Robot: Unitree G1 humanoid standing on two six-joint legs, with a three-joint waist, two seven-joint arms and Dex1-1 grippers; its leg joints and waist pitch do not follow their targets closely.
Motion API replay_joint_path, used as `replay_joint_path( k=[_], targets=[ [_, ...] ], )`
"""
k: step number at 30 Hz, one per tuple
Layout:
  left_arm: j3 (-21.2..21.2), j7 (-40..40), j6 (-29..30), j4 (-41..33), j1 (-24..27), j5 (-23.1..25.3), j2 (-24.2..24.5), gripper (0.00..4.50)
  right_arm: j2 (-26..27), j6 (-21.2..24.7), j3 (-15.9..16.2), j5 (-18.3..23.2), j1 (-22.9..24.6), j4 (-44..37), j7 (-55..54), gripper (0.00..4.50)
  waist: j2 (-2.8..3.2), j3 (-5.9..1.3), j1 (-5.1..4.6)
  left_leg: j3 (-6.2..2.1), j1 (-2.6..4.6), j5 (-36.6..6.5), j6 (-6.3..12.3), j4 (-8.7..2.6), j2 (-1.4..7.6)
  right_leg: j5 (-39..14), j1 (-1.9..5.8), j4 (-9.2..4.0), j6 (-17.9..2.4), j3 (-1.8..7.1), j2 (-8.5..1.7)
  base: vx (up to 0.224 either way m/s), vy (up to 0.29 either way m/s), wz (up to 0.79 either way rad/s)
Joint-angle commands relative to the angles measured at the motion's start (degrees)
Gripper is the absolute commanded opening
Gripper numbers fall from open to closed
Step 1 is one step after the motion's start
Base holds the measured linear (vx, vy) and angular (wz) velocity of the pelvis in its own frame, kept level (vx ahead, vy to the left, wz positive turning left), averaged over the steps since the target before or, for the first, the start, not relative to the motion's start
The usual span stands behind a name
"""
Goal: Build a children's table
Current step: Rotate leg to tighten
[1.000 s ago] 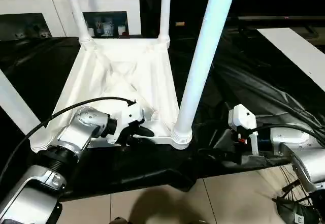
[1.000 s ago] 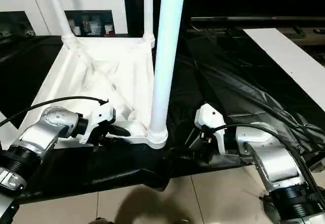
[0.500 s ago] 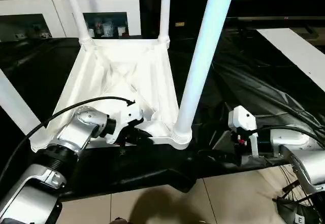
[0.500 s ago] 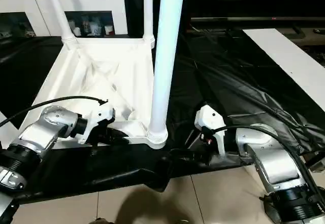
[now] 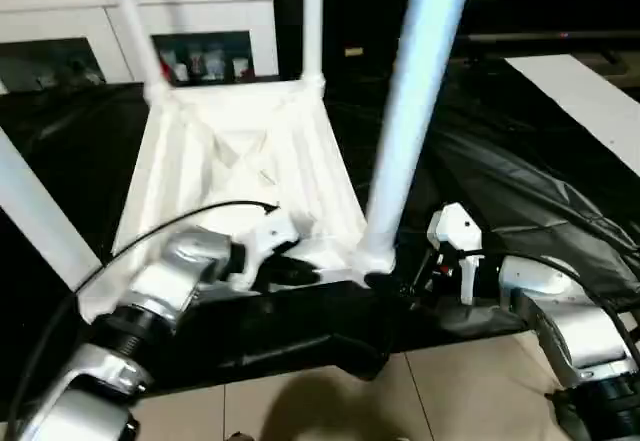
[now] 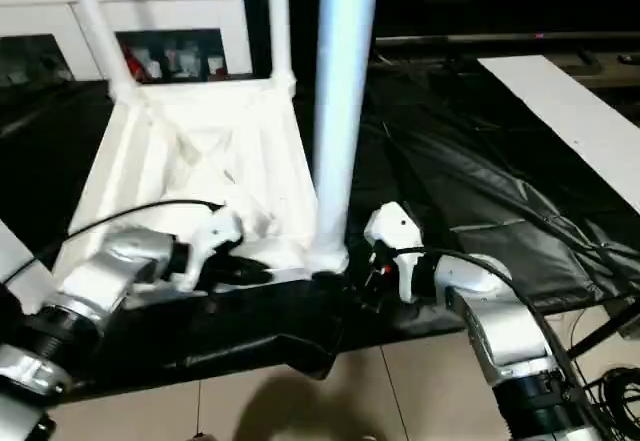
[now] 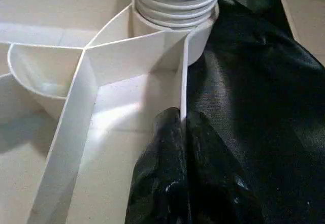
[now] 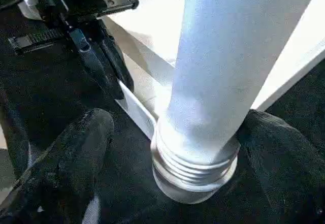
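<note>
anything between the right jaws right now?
Yes: the near leg's ribbed base in its corner socket sits between the open right gripper's fingers, per the right wrist view.

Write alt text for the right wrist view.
The right gripper, open, straddles the ribbed base of a white table leg in its corner socket. Beyond, the left gripper is shut on the upturned tabletop's rim, over black sheeting.

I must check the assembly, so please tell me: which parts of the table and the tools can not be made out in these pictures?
- Leg tops: cut off by the top edge, head views.
- Thread depth in the corner socket: hidden inside it, right wrist view.
- Left tool pad contact on the tabletop rim: covered by its own fingers, left wrist view.
- Cabinet contents: blurred, head views.
</note>
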Motion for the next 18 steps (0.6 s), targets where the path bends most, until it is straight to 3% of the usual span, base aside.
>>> replay_joint_path(
  k=[1, 7, 11, 18],
  targets=[
    [-0.6, 0.8, 0.8, -0.1, 0.9, -1.2, -1.4, 0.08, 0.3, -0.9, 1.3, -0.7, -0.8, 1.0, -0.1, 4.31, -0.6, -3.3, -0.01, 0.3, 0.71, -17.3, 1.31, -4.35, 0.26, -19.6, 2.56, -4.87, -10.2, 1.19, -1.46, 0.0, 0.0, 0.0],
    [-0.4, 1.0, 0.5, 0.1, 0.3, -0.8, -2.1, 0.08, -0.1, -3.2, 2.0, -3.4, -2.1, 3.3, -1.7, 4.31, -0.56, -3.4, -0.33, 0.21, 0.68, -17.8, 1.07, -4.5, 0.22, -18.8, 2.55, -4.9, -10.1, 1.15, -1.3, 0.0, 0.0, 0.0],
    [-0.2, 0.7, 1.1, -1.2, 0.8, -0.1, -1.7, 0.08, -1.8, -3.0, 0.2, -3.9, -2.5, 4.6, -2.5, 4.31, -0.65, -3.45, -0.29, 0.28, 0.71, -17.0, 1.59, -4.45, 0.26, -17.4, 2.63, -4.78, -10.7, 1.16, -1.32, 0.0, 0.0, 0.0],
    [-0.4, 0.4, 1.5, -2.4, 1.4, -0.1, -1.6, 0.08, -0.5, -4.2, -0.7, -2.1, -4.4, 7.9, -1.6, 4.31, -0.77, -3.53, -0.51, 0.34, 0.51, -16.3, 2.27, -4.37, 0.23, -17.7, 2.6, -4.82, -10.7, 1.07, -1.38, 0.0, 0.0, 0.0]
  ],
)
